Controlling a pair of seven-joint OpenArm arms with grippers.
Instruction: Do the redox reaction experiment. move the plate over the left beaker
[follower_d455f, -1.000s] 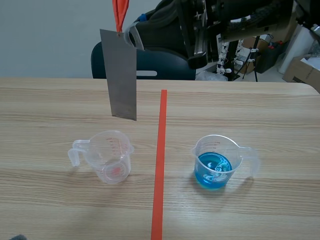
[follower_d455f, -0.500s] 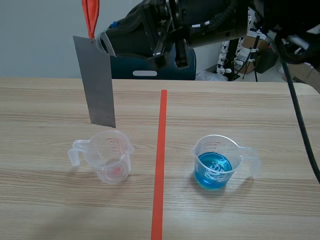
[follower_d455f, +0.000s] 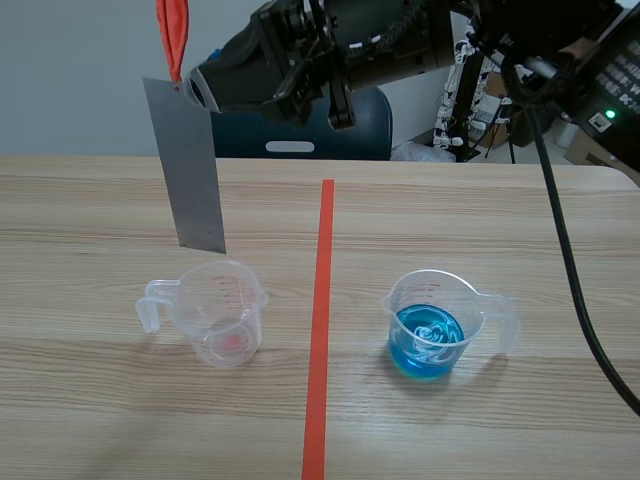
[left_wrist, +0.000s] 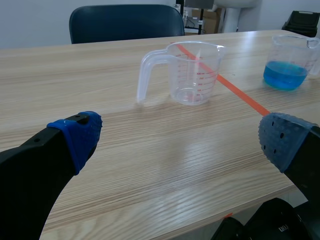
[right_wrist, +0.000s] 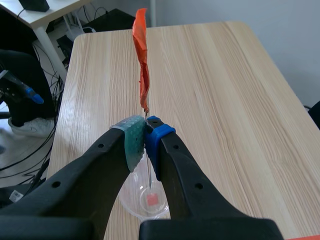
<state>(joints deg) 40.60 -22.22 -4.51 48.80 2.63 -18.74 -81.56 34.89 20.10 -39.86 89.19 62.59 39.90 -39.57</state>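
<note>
The right gripper (right_wrist: 145, 131) clamps the plate (follower_d455f: 185, 165) by its top edge. The plate hangs below it, over the beaker (follower_d455f: 218, 310). The left gripper (left_wrist: 180, 137) gapes.

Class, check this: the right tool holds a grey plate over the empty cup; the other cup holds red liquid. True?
No: the liquid in the other cup is blue, not red, as the scene view shows. The right tool does hold the grey plate over the empty cup.

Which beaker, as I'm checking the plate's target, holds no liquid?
The left beaker, below the hanging grey plate: it is clear and empty, while the right beaker holds blue liquid.
</note>
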